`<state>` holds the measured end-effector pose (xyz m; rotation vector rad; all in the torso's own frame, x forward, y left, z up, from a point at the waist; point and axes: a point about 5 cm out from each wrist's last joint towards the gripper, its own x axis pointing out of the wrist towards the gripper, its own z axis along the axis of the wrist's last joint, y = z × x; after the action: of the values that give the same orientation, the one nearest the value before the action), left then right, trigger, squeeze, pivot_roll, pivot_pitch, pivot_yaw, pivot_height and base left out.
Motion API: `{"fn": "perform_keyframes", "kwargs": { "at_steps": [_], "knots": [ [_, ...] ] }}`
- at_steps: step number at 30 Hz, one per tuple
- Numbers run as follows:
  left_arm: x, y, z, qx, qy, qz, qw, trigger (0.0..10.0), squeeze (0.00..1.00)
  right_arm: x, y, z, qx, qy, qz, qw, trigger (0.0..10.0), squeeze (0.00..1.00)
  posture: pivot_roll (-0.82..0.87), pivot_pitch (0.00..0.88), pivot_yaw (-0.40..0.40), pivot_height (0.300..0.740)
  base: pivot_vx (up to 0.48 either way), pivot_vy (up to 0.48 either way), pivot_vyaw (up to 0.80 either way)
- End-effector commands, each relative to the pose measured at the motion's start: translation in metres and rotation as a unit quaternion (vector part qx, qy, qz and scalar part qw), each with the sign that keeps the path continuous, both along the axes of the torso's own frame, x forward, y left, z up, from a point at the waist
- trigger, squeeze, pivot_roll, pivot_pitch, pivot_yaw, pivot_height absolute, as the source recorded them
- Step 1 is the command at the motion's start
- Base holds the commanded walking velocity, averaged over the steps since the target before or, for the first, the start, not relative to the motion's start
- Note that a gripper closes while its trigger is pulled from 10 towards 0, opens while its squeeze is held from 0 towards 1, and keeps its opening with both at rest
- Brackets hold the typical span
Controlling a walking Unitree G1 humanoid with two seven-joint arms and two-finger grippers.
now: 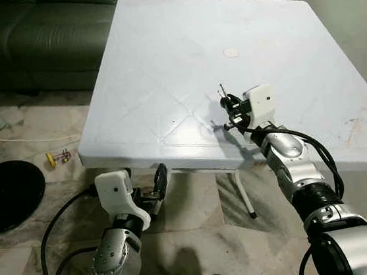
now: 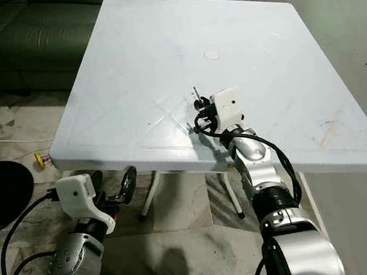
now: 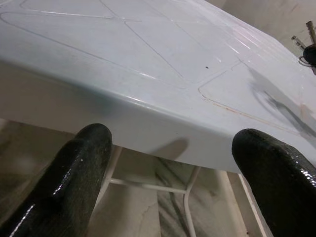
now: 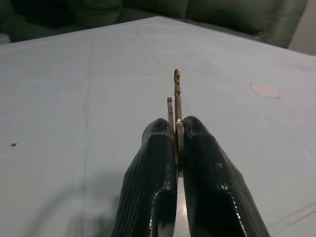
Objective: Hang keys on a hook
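From the head views, the right claw (image 1: 228,108) hovers over the near part of the white tabletop (image 1: 162,67), clamped on the keys (image 1: 222,92), whose blades stick up above its fingertips, while the left claw (image 1: 159,183) is held just in front of the tabletop's near edge with a green sofa (image 1: 32,35) beyond. In the left wrist view, its two black fingers (image 3: 74,182) stand wide apart in front of the tabletop's rim. In the right wrist view, the fingers (image 4: 153,182) press together on the keys, held upright above the tabletop.
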<state>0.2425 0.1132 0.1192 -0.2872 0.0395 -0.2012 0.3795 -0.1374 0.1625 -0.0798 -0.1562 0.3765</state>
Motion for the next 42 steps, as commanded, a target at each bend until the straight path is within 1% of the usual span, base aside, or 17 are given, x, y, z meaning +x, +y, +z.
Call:
{"fn": "perform_keyframes", "kwargs": {
  "at_steps": [1,3,9,10,14,16,18,21,24,26,33,34,36,37,40,41,42],
  "knots": [
    [0.000,-0.008,-0.001,-0.013,0.004,-0.002,1.000,10.0,0.00,0.002,-0.005,0.005,0.008,-0.010,-0.011,1.000,10.0,0.00,0.06,0.174,-0.143,0.715,0.000,0.000,0.00],
    [0.000,-0.007,-0.001,-0.013,0.003,-0.002,1.000,10.0,0.00,0.002,-0.005,0.005,0.012,-0.009,-0.013,1.000,10.0,0.00,0.06,0.171,-0.142,0.715,0.000,0.000,0.00],
    [0.007,-0.005,0.005,-0.011,-0.007,0.000,1.000,10.0,0.00,0.003,-0.010,0.012,0.070,-0.013,-0.031,0.997,10.0,0.00,0.06,0.162,-0.138,0.715,0.000,0.000,0.00],
    [0.009,-0.004,0.006,-0.010,-0.011,0.002,1.000,10.0,0.00,0.002,-0.011,0.015,0.087,-0.020,-0.030,0.996,10.0,0.00,0.06,0.156,-0.135,0.715,0.000,0.000,0.00],
    [0.016,0.002,0.011,-0.006,-0.022,0.009,1.000,10.0,0.00,-0.002,-0.012,0.026,0.113,-0.052,-0.029,0.992,10.0,0.00,0.05,0.153,-0.133,0.715,0.000,0.000,0.00],
    [0.022,0.008,0.015,0.000,-0.030,0.016,0.999,10.0,0.00,-0.008,-0.015,0.036,0.124,-0.081,-0.039,0.988,10.0,0.00,0.05,0.146,-0.128,0.715,0.000,0.000,0.00],
    [0.025,0.012,0.017,0.004,-0.035,0.019,0.999,10.0,0.00,-0.013,-0.019,0.042,0.118,-0.107,-0.060,0.985,10.0,0.00,0.04,0.141,-0.124,0.715,0.000,0.000,0.00],
    [0.029,0.016,0.019,0.010,-0.039,0.024,0.999,10.0,0.00,-0.017,-0.022,0.046,0.106,-0.124,-0.071,0.984,10.0,0.00,0.04,0.141,-0.124,0.715,0.000,0.000,0.00],
    [0.036,0.024,0.025,0.015,-0.048,0.036,0.998,10.0,0.00,-0.025,-0.027,0.047,0.097,-0.132,-0.083,0.983,10.0,0.00,0.03,0.127,-0.118,0.715,0.000,0.000,0.00],
    [0.041,0.028,0.030,0.009,-0.057,0.041,0.997,10.0,0.00,-0.030,-0.029,0.047,0.096,-0.133,-0.087,0.983,10.0,0.00,0.03,0.121,-0.115,0.715,0.000,0.000,0.00],
    [0.041,0.028,0.030,0.009,-0.057,0.041,0.997,10.0,0.00,-0.030,-0.029,0.047,0.096,-0.133,-0.087,0.983,10.0,0.00,0.03,0.121,-0.115,0.715,0.000,0.000,0.00],
    [0.042,0.029,0.032,0.011,-0.060,0.043,0.997,10.0,0.00,-0.032,-0.030,0.046,0.098,-0.131,-0.090,0.982,10.0,0.00,0.03,0.117,-0.113,0.715,0.000,0.000,0.00],
    [0.048,0.037,0.044,0.019,-0.081,0.046,0.995,10.0,0.00,-0.043,-0.032,0.041,0.107,-0.119,-0.085,0.983,10.0,0.00,0.02,0.091,-0.101,0.715,0.000,0.000,0.00],
    [0.048,0.037,0.044,0.019,-0.081,0.046,0.995,10.0,0.00,-0.043,-0.032,0.041,0.107,-0.119,-0.085,0.983,10.0,0.00,0.02,0.091,-0.101,0.715,0.000,0.000,0.00],
    [0.050,0.043,0.055,0.030,-0.102,0.048,0.993,10.0,0.00,-0.053,-0.031,0.037,0.114,-0.111,-0.076,0.984,10.0,0.00,0.02,0.085,-0.098,0.715,0.000,0.000,0.00],
    [0.050,0.043,0.055,0.030,-0.102,0.048,0.993,10.0,0.00,-0.053,-0.031,0.037,0.114,-0.111,-0.076,0.984,10.0,0.00,0.02,0.085,-0.098,0.715,0.000,0.000,0.00],
    [0.049,0.043,0.057,0.040,-0.109,0.050,0.992,10.0,0.00,-0.056,-0.029,0.036,0.113,-0.111,-0.071,0.985,10.0,0.00,0.02,0.081,-0.095,0.715,0.000,0.000,0.00]
  ]
}}
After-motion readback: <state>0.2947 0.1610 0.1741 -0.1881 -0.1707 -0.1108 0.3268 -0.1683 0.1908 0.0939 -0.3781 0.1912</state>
